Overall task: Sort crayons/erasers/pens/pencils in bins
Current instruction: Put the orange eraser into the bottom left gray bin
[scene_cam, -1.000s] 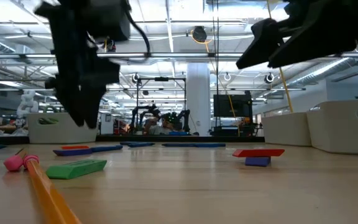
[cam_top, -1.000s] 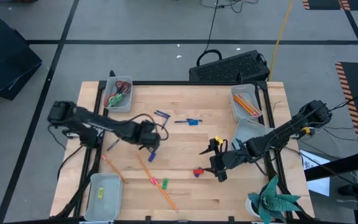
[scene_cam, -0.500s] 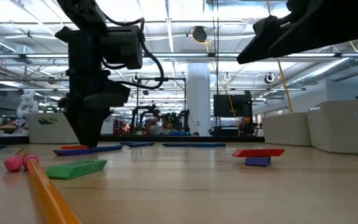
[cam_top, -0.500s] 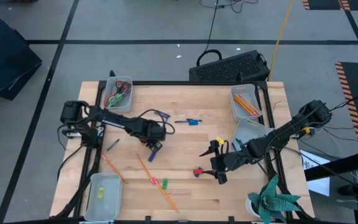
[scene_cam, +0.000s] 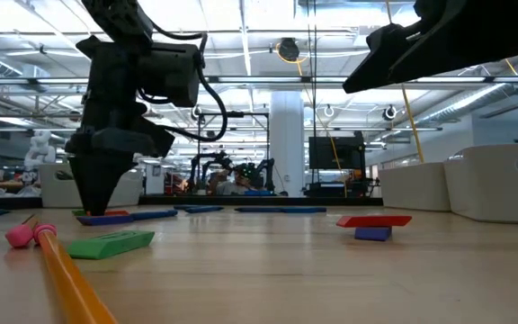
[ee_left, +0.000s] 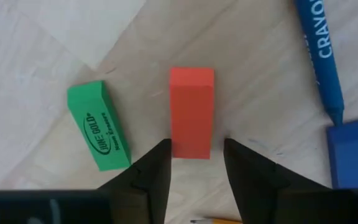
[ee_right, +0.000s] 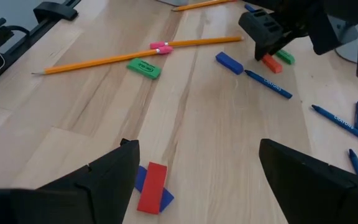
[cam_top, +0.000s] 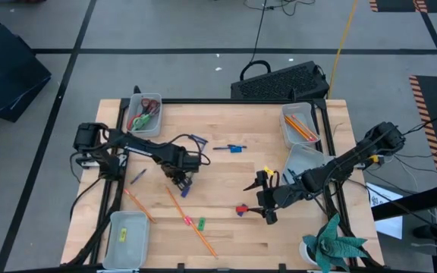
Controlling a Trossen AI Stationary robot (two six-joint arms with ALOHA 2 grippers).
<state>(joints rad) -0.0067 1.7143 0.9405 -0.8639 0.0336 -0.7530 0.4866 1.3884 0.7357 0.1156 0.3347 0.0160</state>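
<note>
I work over a pale wooden desk (cam_top: 226, 212) with visible grain, framed by black rails, on a grey floor crossed by dark tape lines. Beyond the desk's edge, the low view shows a large hall with ceiling strip lights, a white column and other robot rigs far off.

At the desk's far left corner a translucent bin (cam_top: 144, 115) with rounded corners holds scissors and red and green pieces. At the near left corner another bin (cam_top: 127, 236) holds a small green piece. Between them, near the left edge, lies a short dark blue pen (cam_top: 137, 177) and a long thin orange pencil (cam_top: 138, 205).

My left gripper (ee_left: 195, 163) reaches down to the desk left of centre, jaws apart and straddling one end of a matte red eraser (ee_left: 191, 112), a plain rectangular block. Just beside it sits a green eraser (ee_left: 99, 134) with printed lettering, and on the other side a blue crayon (ee_left: 319, 53) and a blue block (ee_left: 355, 151).

Nearer the front edge, two more orange pencils lie slanted end to end, their pink eraser (cam_top: 187, 221) tips meeting, with another green eraser (cam_top: 201, 224) against them. Towards the far middle lie more blue crayons (cam_top: 232, 149).

My right gripper (cam_top: 262, 199) hovers right of centre, jaws wide apart and holding nothing, above a red eraser stacked on a blue one (ee_right: 152, 187).

On the right edge, a bin with orange pencils (cam_top: 300, 125) sits at the far corner and another bin (cam_top: 306, 161) just in front of it.
</note>
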